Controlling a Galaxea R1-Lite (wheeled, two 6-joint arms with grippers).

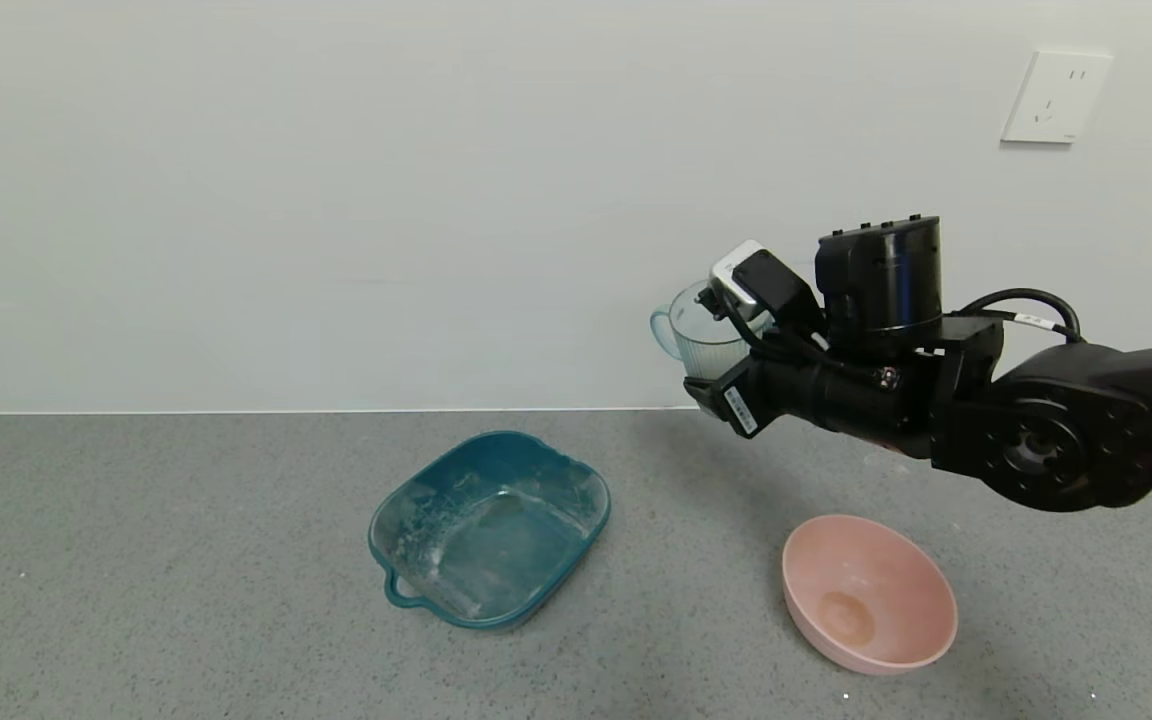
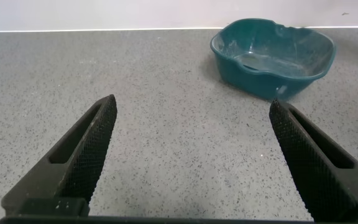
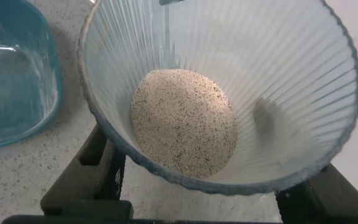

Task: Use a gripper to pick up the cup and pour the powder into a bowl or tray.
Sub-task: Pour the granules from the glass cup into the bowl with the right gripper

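Note:
My right gripper (image 1: pixel 714 383) is shut on the cup (image 1: pixel 698 338), a clear ribbed blue-green cup with a small handle, and holds it upright in the air to the right of and behind the teal tray (image 1: pixel 388 520). In the right wrist view the cup (image 3: pixel 284 87) fills the frame with a mound of pale beige powder (image 3: pixel 184 121) at its bottom, and the fingers (image 3: pixel 98 168) press on its sides. The tray (image 3: pixel 11 87) shows beside it, below. The tray holds only white smears. My left gripper (image 2: pixel 191 118) is open and empty, well above the table, facing the tray (image 2: pixel 253 78).
A round pink bowl (image 1: pixel 871 560) stands on the grey speckled table to the right of the tray, below my right arm. A white wall runs along the table's far edge, with a socket (image 1: pixel 1054 97) at the upper right.

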